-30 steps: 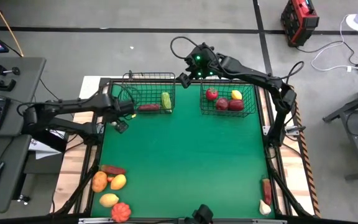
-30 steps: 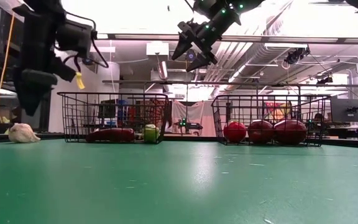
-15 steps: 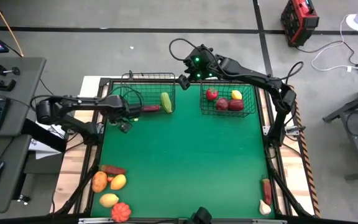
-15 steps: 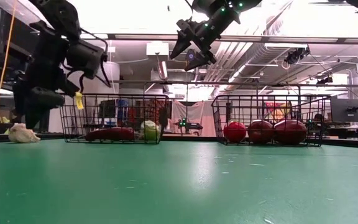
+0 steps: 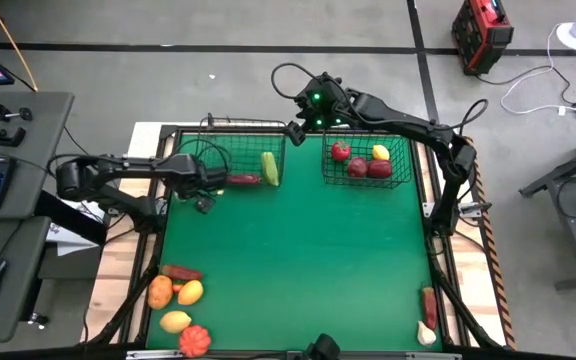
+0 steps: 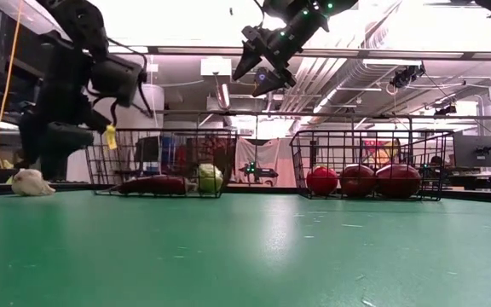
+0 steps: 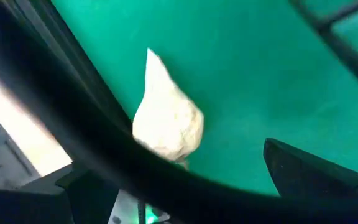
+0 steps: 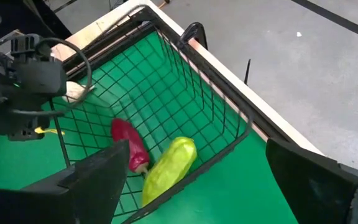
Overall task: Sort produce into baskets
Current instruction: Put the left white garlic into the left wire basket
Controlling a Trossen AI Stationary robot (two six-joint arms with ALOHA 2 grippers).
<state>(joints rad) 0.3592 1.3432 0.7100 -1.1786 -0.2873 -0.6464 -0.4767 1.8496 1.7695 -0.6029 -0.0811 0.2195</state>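
2 baskets [image 5: 242, 152] hold produce [image 5: 268, 166]; both claws open.

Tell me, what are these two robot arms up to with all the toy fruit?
They are sorting toy produce into two wire baskets. The left basket holds a red piece and a green one; the right basket holds several red pieces and a yellow one. The left gripper is open beside the left basket, holding nothing. The right gripper hangs open above the gap between the baskets. More produce waits at the near corners.
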